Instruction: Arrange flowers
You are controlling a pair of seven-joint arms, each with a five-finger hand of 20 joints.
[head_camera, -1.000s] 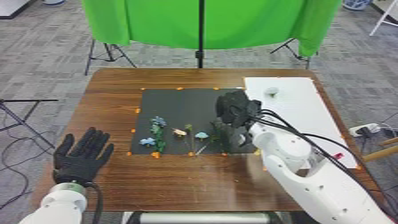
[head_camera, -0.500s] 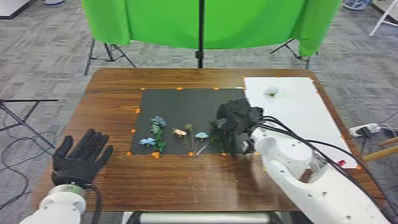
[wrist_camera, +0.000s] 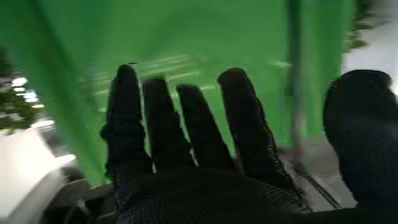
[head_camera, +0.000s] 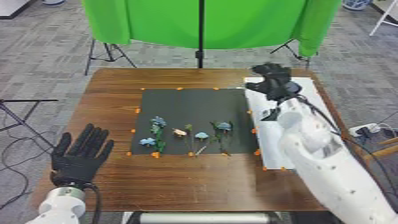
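Looking like a robotics lab — showing white robot arms (head_camera: 329,162) at a table (head_camera: 213,187), green cloth (head_camera: 155,25) behind, and grey carpet (head_camera: 44,75).

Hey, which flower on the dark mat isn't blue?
The cream flower, just left of the pale blue one, toward the front of the dark mat. Its cream bloom sets it apart; the others look bluish.

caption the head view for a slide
Flowers on a black mat, right hand over a white sheet, left hand open at left.
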